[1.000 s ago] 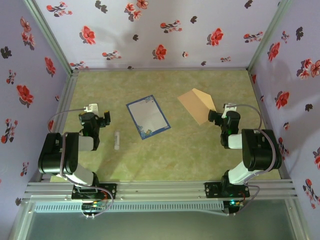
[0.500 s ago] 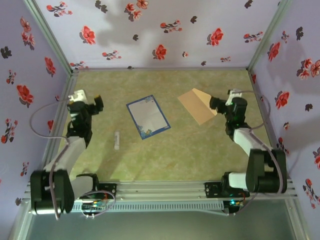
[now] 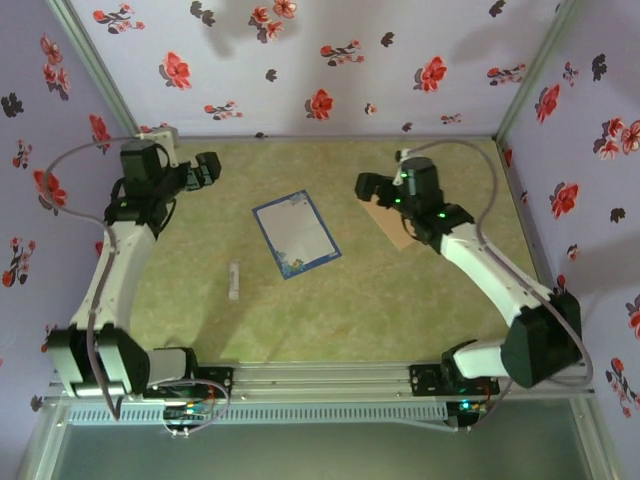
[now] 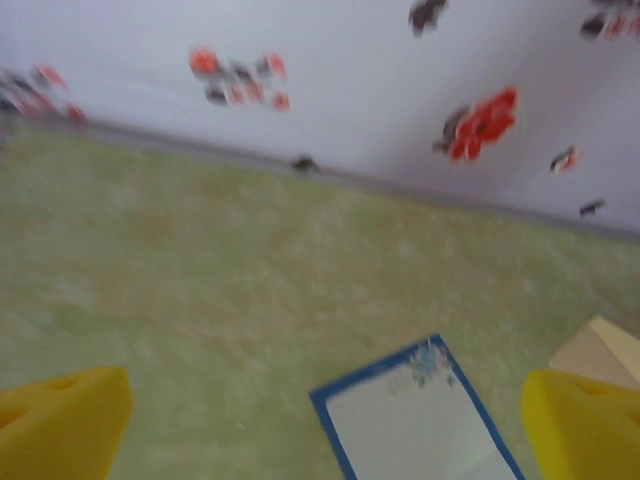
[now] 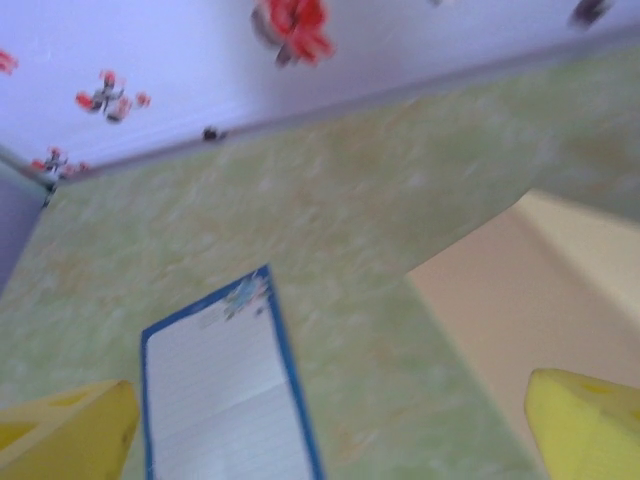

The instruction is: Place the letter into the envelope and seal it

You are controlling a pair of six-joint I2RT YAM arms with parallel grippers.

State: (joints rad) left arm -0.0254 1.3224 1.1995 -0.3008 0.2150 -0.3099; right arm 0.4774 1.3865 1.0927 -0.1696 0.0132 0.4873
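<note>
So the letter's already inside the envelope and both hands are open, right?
No. The letter lies flat on the table, apart from the envelope, as the top external view shows. The left hand and right hand are open.

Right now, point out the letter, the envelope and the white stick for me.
letter [image 3: 295, 234]: top external view, middle of the white sheet inside the blue border.
envelope [image 5: 490, 330]: right wrist view, on its plain tan face.
white stick [image 3: 234, 281]: top external view, midway along its length.
</note>
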